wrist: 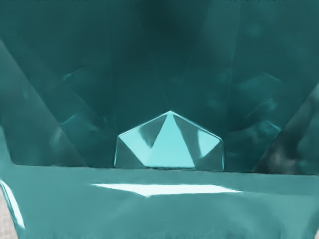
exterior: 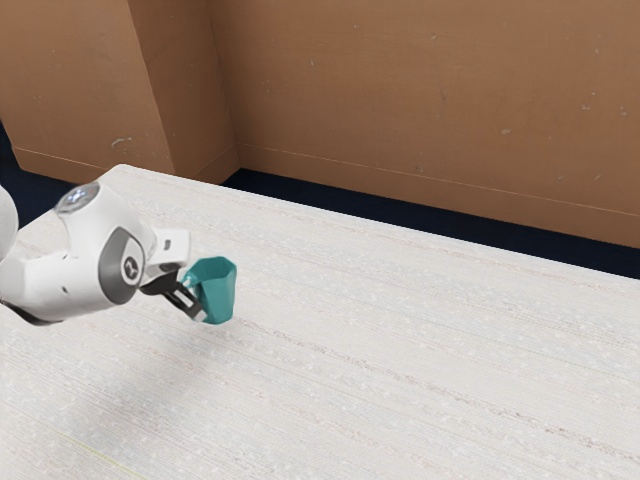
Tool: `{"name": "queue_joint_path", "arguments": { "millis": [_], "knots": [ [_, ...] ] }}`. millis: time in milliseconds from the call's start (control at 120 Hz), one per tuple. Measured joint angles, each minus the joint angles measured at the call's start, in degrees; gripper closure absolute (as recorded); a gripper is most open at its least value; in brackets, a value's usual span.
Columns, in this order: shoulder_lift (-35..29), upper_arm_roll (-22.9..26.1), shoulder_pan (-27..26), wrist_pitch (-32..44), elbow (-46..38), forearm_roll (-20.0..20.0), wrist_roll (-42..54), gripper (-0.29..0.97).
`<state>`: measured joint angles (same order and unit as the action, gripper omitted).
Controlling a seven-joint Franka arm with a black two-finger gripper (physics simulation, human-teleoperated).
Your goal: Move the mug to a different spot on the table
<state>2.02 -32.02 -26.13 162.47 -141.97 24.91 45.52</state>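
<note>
A teal faceted mug (exterior: 213, 288) stands at the exterior view's left on the white table (exterior: 400, 340), its base touching or just above the surface. My black gripper (exterior: 193, 298) comes in from the left and is shut on the mug's handle. In the wrist view the mug (wrist: 164, 99) lies right under my hand, its teal inner walls and pale bottom facing the camera.
Brown cardboard-coloured walls (exterior: 420, 90) stand behind the table, with a dark blue floor strip (exterior: 450, 215) between them and the table's far edge. Broad bare tabletop stretches toward the exterior view's right and front.
</note>
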Motion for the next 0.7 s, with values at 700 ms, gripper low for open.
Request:
{"name": "queue_joint_path", "arguments": {
  "millis": [700],
  "knots": [
    [3.6,0.4,-2.8,4.9,-0.5,4.2,1.7,0.70]
  ]
}}
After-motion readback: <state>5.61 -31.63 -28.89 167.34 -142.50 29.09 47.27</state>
